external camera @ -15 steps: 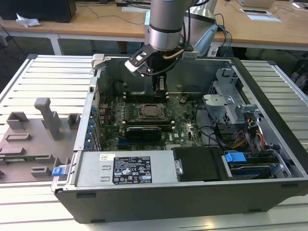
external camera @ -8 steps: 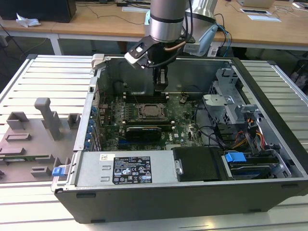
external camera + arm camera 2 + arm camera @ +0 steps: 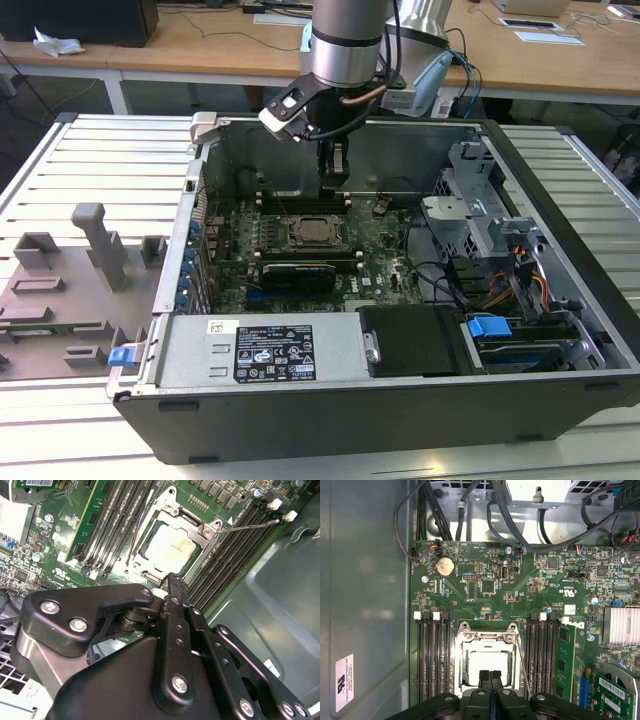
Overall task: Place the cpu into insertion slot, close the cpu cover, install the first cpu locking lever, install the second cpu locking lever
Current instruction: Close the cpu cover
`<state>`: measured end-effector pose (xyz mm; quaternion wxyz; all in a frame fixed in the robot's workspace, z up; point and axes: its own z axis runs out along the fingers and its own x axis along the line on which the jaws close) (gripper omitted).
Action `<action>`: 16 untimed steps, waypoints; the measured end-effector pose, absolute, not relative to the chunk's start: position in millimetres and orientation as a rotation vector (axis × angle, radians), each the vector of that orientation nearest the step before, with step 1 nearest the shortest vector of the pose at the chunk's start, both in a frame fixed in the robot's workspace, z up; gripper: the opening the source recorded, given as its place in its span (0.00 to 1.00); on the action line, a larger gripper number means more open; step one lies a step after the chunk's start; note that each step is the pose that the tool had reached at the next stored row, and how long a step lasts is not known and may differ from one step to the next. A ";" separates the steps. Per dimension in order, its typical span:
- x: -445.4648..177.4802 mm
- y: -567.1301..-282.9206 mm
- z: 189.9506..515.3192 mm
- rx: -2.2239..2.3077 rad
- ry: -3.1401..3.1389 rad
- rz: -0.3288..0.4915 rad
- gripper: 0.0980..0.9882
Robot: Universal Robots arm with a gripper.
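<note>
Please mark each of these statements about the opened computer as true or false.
1. The cpu lies in the slot. True.
2. The cover stands upright, open. False: the cover lies flat around the cpu.
3. The fingers are spread wide apart. False: they are shut, above the slot's edge.
4. A round battery sits on the board. True.

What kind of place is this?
Probably a robotics lab or workshop: an open computer case lies on a slatted metal table, a robot arm reaches into it, and wooden desks stand behind.
</note>
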<state>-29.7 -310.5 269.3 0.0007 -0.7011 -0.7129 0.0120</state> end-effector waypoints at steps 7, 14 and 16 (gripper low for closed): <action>-29.7 -310.5 269.4 -2.202 -2.239 0.038 0.01; -21.7 -310.5 269.4 -2.201 -2.238 0.039 0.01; -18.3 -310.6 269.5 -2.200 -2.238 0.040 0.01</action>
